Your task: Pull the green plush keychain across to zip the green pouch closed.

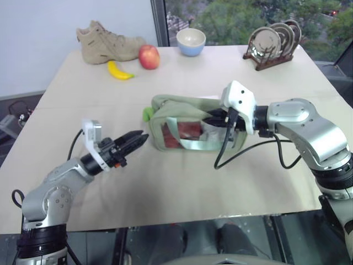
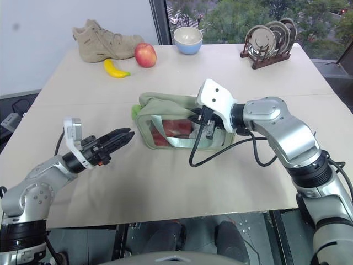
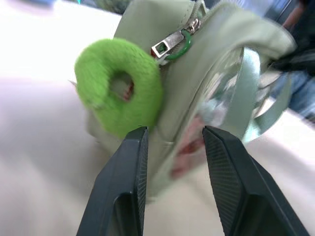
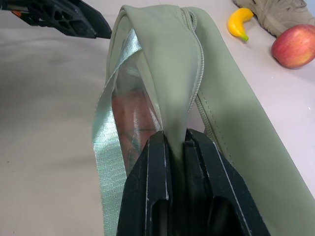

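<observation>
**Pouch pinned at one end, zip charm waits at the other**

Black fingers of the left tool [image 1: 134, 139] stand partly apart and hold nothing, poised just short of the green plush keychain [image 3: 118, 93], the ring-shaped lime charm that hangs from the metal zip puller [image 3: 170, 44] at the near end of the green pouch [image 1: 182, 118]. From the left wrist, the charm sits just beyond the tips and a little to one side, with the pouch's end seam running between the two fingers.

Across the pouch, the right tool [image 4: 174, 147] is clamped tight on a fold of the pale fabric at the opposite end, as the right wrist view shows, its fingers pressed together with cloth pinched between them. That grip appears to serve as the anchor for the zip.

The pouch stands on the tan counter [image 1: 165, 187] between the two tools, its clear window and strap handles facing the robot, something reddish showing through.

The step in hand looks to be the reach for the charm: the anchor is set, the pull not yet begun. The next move likely calls for the left tool to advance a touch, shift sideways to bracket the plush ring, close on it, then draw it away from the right tool while that tool holds firm.

Beyond both tools lie a banana [image 1: 119, 71], an apple [image 1: 149, 57], a tan boot [image 1: 107, 43], a bowl [image 1: 191, 42] and a rack of plates [image 1: 273, 43].
</observation>
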